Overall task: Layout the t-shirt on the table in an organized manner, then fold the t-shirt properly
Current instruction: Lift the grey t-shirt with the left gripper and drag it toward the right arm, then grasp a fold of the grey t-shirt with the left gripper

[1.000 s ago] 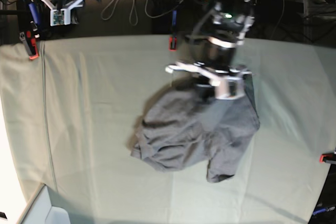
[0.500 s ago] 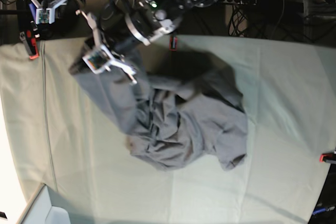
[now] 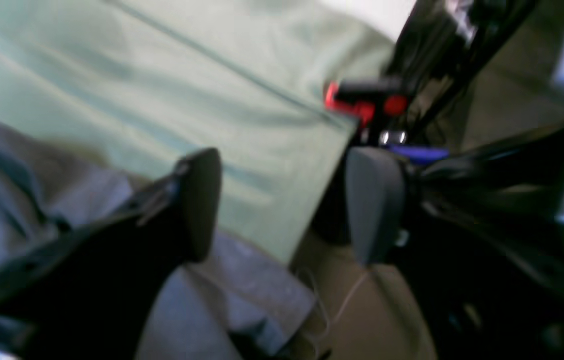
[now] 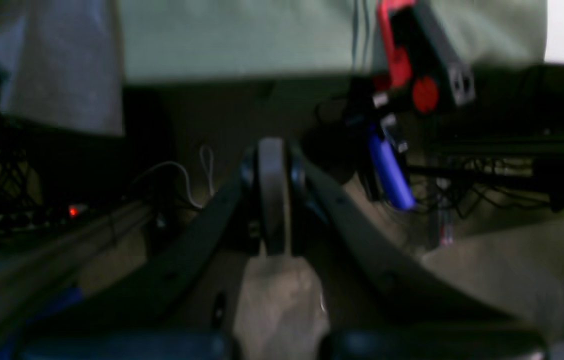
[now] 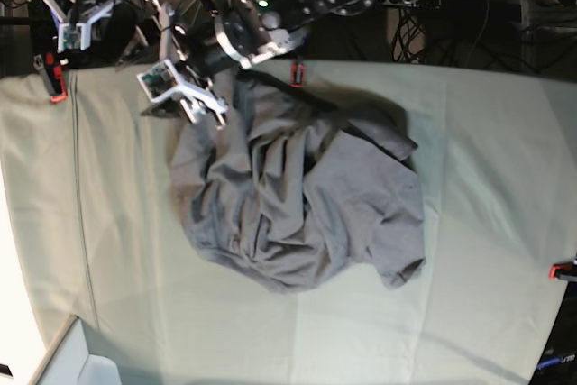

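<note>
The dark grey t-shirt (image 5: 297, 196) lies crumpled on the table (image 5: 487, 132), its bunched folds running from the middle toward the back left. My left gripper (image 5: 151, 96) hovers at the shirt's back-left end, close to the table's rear edge. In the left wrist view this gripper (image 3: 284, 205) is open with nothing between its fingers (image 3: 197, 205), and the t-shirt (image 3: 12, 175) lies under and behind them. My right gripper (image 4: 272, 195) is shut and empty, off the table behind its back-left corner (image 5: 81, 20). A grey fold of t-shirt (image 4: 62, 65) shows at the table's edge.
Red clamps grip the table cloth at the back left (image 5: 54, 78), back middle (image 5: 295, 72) and right edge (image 5: 563, 270). Cables and dark floor lie behind the rear edge. A pale box corner (image 5: 72, 358) sits at the front left.
My left gripper carried part of the t-shirt from the right middle across to the back left, then opened and let it go. The shirt now spreads leftward. The right arm hardly moved.
</note>
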